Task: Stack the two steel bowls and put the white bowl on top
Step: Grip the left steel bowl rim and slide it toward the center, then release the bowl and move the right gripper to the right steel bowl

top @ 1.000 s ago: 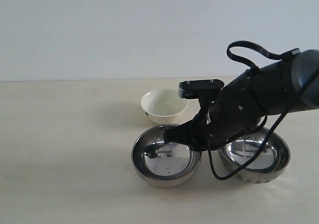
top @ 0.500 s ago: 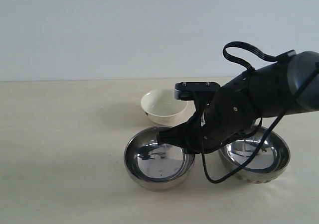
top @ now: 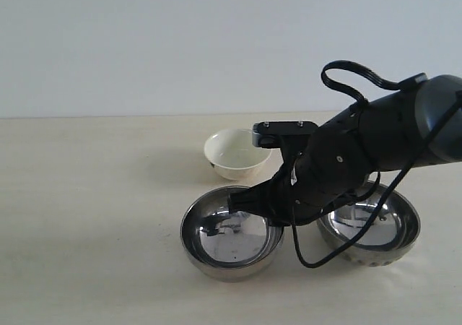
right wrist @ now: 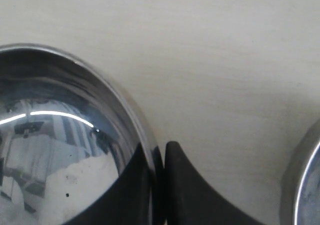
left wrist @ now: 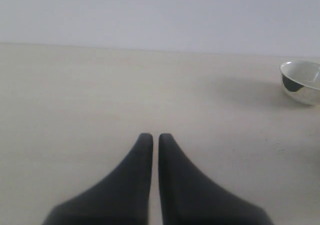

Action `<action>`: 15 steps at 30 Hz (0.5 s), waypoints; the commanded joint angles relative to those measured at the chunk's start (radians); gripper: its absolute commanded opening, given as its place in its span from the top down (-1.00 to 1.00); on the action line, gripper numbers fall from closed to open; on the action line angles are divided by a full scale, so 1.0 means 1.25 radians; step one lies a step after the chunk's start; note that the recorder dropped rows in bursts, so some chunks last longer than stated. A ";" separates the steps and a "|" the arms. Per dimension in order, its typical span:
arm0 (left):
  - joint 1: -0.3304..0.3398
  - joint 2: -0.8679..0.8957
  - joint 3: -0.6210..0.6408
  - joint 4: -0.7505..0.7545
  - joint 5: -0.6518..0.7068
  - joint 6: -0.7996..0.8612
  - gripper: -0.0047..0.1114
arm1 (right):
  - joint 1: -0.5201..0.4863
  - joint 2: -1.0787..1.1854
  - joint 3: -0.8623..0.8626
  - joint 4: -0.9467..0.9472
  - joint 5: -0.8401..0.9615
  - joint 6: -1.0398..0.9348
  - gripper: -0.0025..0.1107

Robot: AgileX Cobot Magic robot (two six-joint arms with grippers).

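Right tool (right wrist: 159, 147) pinches the rim of the smooth steel bowl (top: 229, 237).
One finger sits inside the rim and one outside. This bowl lies just beside the ribbed steel bowl (top: 372, 230), and the white bowl (top: 232, 152) stands on the worktop (top: 86, 217) behind them. The left tool (left wrist: 151, 137) is narrowed to a slit, holding nothing.

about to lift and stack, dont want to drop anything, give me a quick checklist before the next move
1. Right hand on the smooth bowl rim, one finger inside and one outside: ok.
2. Grip firm enough to lift: cannot tell.
3. Ribbed bowl upright and empty: ok.
4. Gap between smooth bowl and ribbed bowl: ok.
5. White bowl farther back, apart from both: ok.
6. Left hand shut, away from the bowls: ok.
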 commanded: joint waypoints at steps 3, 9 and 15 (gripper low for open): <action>-0.004 -0.002 0.002 0.000 -0.006 -0.004 0.85 | 0.000 -0.005 -0.001 -0.003 -0.002 -0.002 0.96; -0.004 -0.002 0.002 0.000 -0.006 -0.004 0.85 | 0.000 -0.005 -0.001 -0.003 0.007 0.009 0.96; -0.004 -0.002 0.002 0.000 -0.006 -0.004 0.85 | 0.000 0.003 -0.001 -0.005 -0.003 0.007 0.96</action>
